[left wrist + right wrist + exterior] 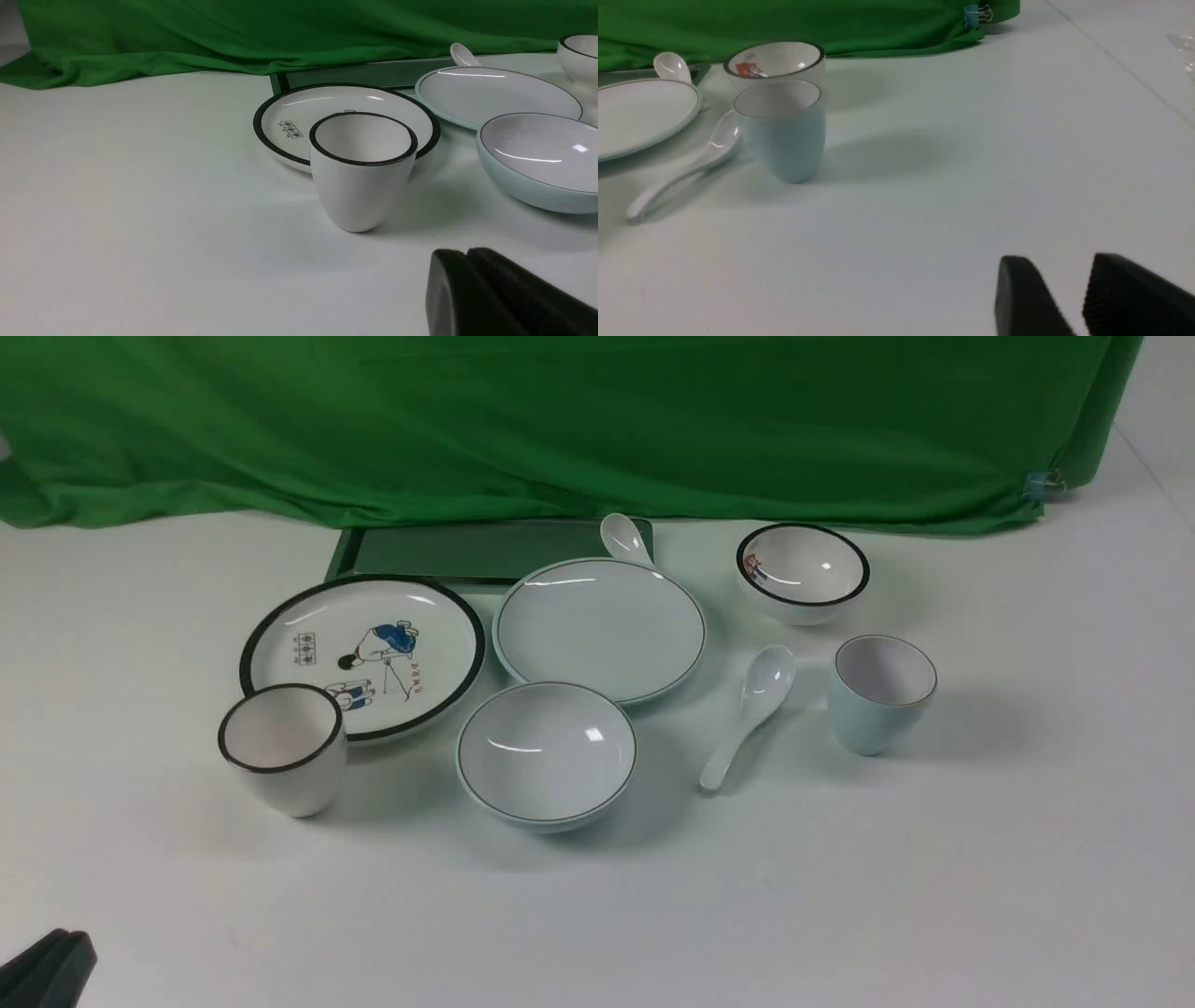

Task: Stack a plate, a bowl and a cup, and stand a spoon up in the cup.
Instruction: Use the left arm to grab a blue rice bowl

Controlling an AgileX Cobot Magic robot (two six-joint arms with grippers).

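Unreadable characters on cartoon plate (308, 611)

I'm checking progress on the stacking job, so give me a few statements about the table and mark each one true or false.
1. The bowl sits on the plate. False: it stands on the table, in front of the plate.
2. The cup is upright and empty. True.
3. A spoon lies between plate and cup. True.
4. The left pincer grips a spoon. False: it is shut on nothing.

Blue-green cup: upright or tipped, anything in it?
Upright and empty: the cup stands rim up, its white inside bare; the nearer spoon lies beside it, not in it.
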